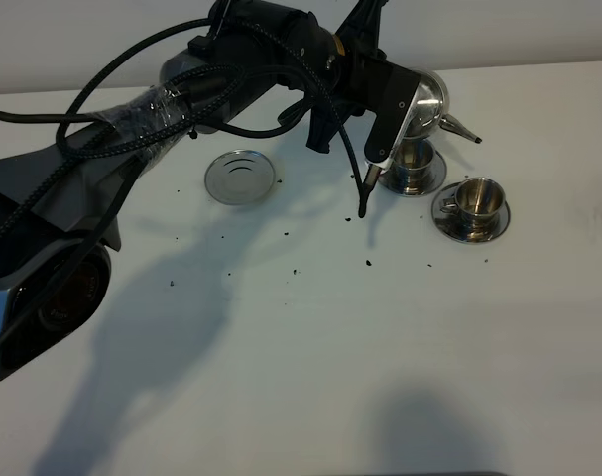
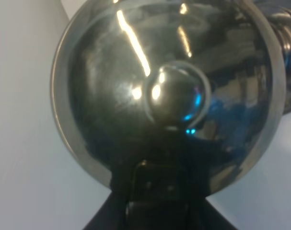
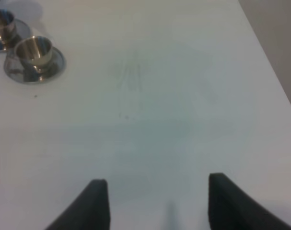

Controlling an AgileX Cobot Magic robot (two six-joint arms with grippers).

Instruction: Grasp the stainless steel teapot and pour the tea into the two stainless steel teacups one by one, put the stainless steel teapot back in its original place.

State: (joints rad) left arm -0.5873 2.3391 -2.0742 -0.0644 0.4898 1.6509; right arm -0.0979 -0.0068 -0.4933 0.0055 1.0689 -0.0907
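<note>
Teapot tilted — spout seemingly pointing right.

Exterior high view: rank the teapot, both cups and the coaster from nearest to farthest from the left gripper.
1. teapot, held in the left gripper, at the back right.
2. back cup, just below the teapot.
3. front cup, further right and closer to the camera.
4. coaster, off to the left.

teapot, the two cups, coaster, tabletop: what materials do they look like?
The teapot is polished metal, likely steel: its lid mirrors the room. The near cup and far cup are the same bright metal, with sharp highlights. The coaster is a flat shiny metal disc. The table is white and matte, with no glare; its material is unclear.
</note>
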